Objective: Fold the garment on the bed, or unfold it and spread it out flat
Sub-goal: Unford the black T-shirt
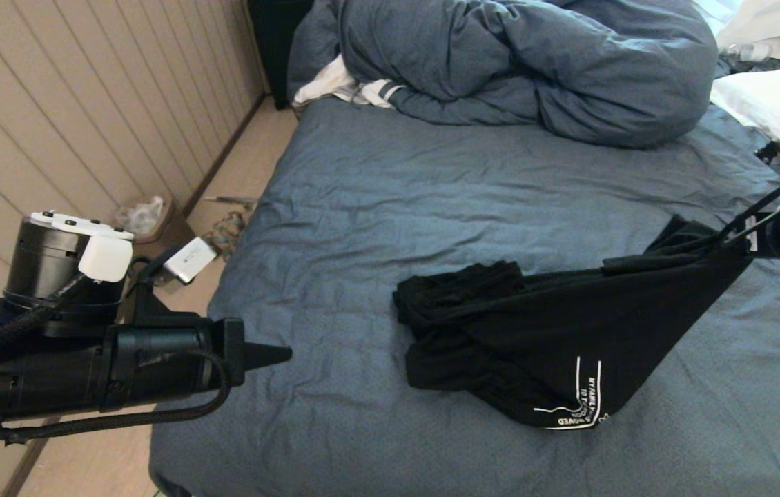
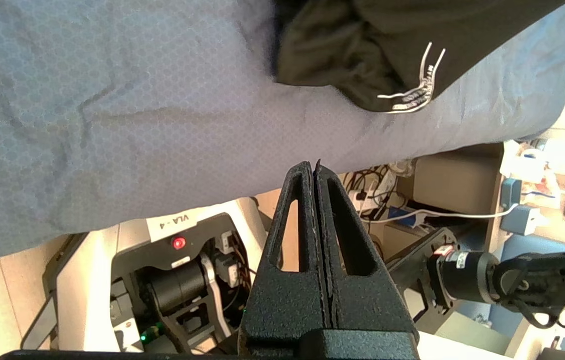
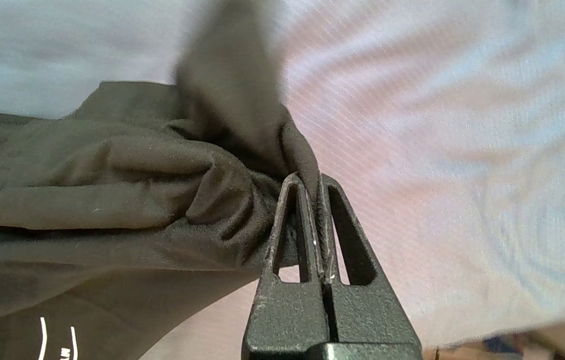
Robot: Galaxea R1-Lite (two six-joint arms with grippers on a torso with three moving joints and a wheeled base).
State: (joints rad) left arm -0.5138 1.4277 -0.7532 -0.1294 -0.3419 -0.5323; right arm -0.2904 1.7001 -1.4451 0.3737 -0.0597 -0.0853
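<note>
Right gripper (image 3: 315, 180) at three o'clock pinches the black T-shirt (image 1: 556, 345), lifting one corner off the slate-blue bed (image 1: 431, 193); left gripper (image 1: 286, 355), at nine o'clock, is closed and empty.

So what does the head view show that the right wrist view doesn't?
Only the head view shows the bunched duvet, a white pillow, the floor beside the bed, and the left gripper, shut and empty over the left part of the bed. Both views show the right gripper shut on a bunch of fabric. Both show the black T-shirt pulled taut over the blue sheet.
</note>
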